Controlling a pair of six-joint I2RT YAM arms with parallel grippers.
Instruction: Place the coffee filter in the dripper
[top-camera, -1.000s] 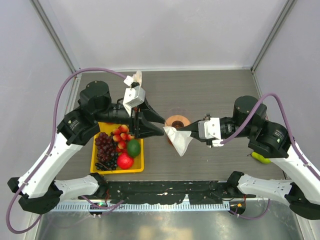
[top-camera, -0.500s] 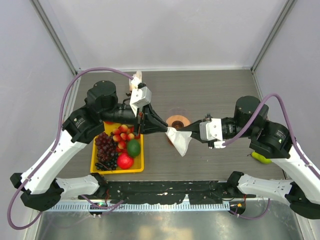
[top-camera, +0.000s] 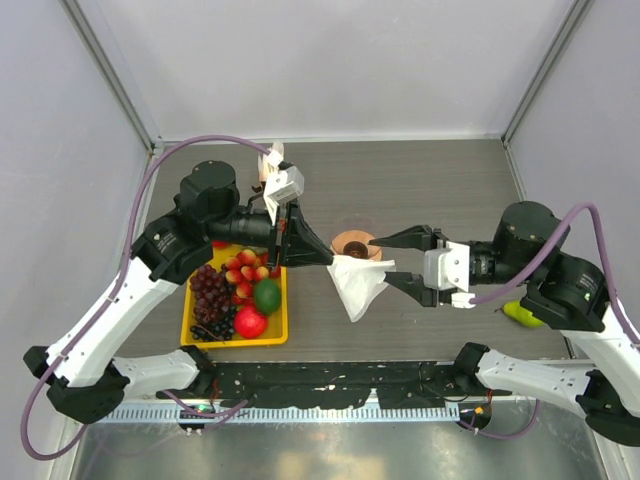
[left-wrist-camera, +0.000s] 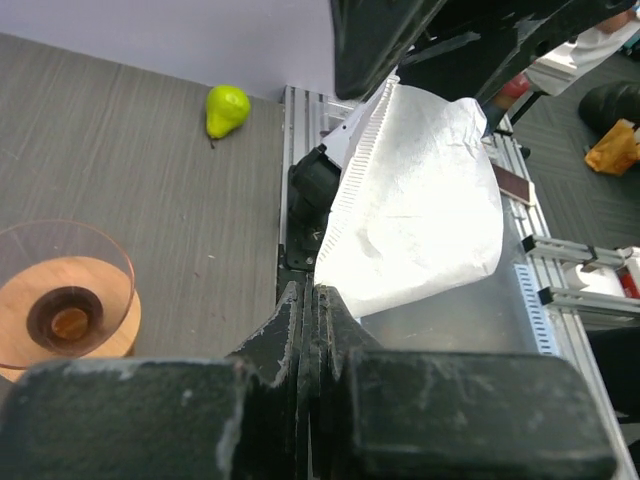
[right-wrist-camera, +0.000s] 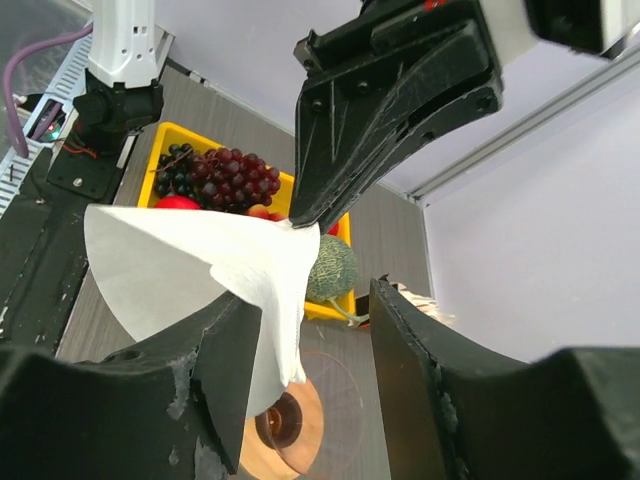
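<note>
The coffee filter (top-camera: 358, 285) is a white paper cone hanging in the air just in front of the dripper (top-camera: 352, 243). My left gripper (top-camera: 330, 258) is shut on its upper left corner. In the left wrist view the filter (left-wrist-camera: 420, 210) fans out beyond the closed left gripper (left-wrist-camera: 312, 300), and the dripper (left-wrist-camera: 60, 310) stands at the lower left. My right gripper (top-camera: 380, 258) is open at the filter's right side. In the right wrist view the filter (right-wrist-camera: 200, 270) drapes against the left finger of the right gripper (right-wrist-camera: 318, 310), above the dripper (right-wrist-camera: 290, 420).
A yellow tray (top-camera: 285, 320) of grapes, strawberries and other fruit sits left of the dripper. A green pear (top-camera: 520, 314) lies at the right near my right arm. An upright bundle of papers (top-camera: 272, 160) stands at the back left.
My left gripper has closed on the filter's corner. My right gripper has opened, let go of the filter and drawn back to the right.
</note>
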